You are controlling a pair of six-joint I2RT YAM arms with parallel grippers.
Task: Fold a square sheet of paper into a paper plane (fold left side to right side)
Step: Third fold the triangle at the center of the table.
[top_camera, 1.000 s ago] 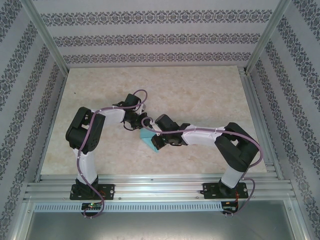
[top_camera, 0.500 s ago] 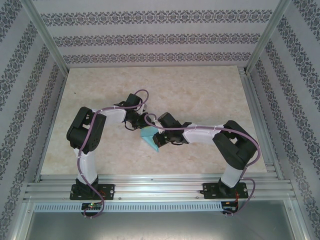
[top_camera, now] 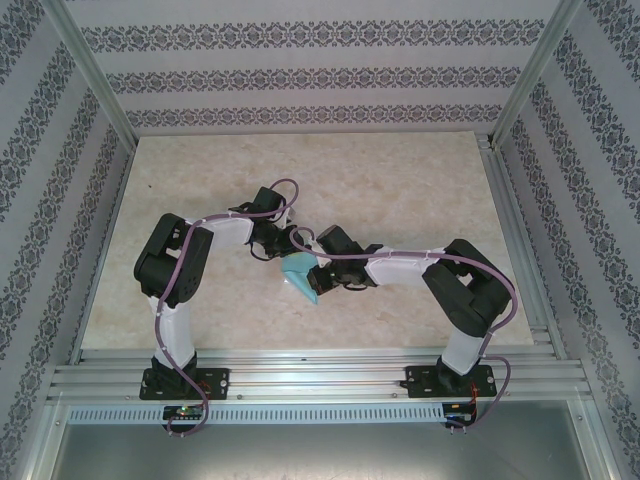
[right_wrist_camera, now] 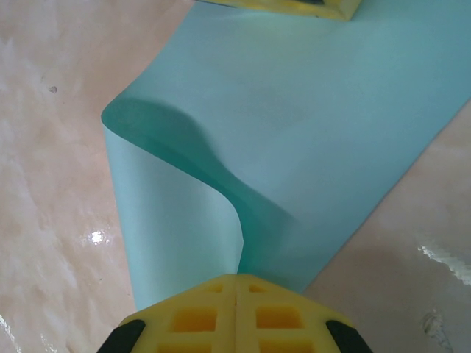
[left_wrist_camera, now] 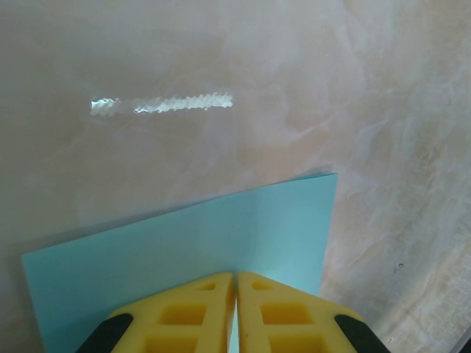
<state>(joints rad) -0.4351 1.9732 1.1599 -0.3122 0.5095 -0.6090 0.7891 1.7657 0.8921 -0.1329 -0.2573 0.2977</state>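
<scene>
Left hand (top_camera: 272,244): clenched. In the left wrist view the two yellow fingers (left_wrist_camera: 184,316) meet tip to tip, with the square sheet of paper (left_wrist_camera: 184,243) spread out under and around them. Beyond the fingertips the sheet runs out flat and slightly raised off the marbled surface (left_wrist_camera: 383,110), its far right corner free. A bright glare streak (left_wrist_camera: 162,104) lies on the surface well beyond the sheet.

Right hand (right_wrist_camera: 235,278): clenched, grasping the same sheet (right_wrist_camera: 309,125). The paper curls up from the surface in a loose S-bend and enters the closed fingertips; left of the hand the sheet's edge stands lifted and rolled over. At the far end of the sheet, directly ahead of this hand, a yellow finger of the left hand (right_wrist_camera: 294,6) touches the paper.

Top view: the hands face each other mid-surface (top_camera: 400,180), close together, with the cyan sheet (top_camera: 299,275) between and below them, just beside the right hand (top_camera: 318,276).
</scene>
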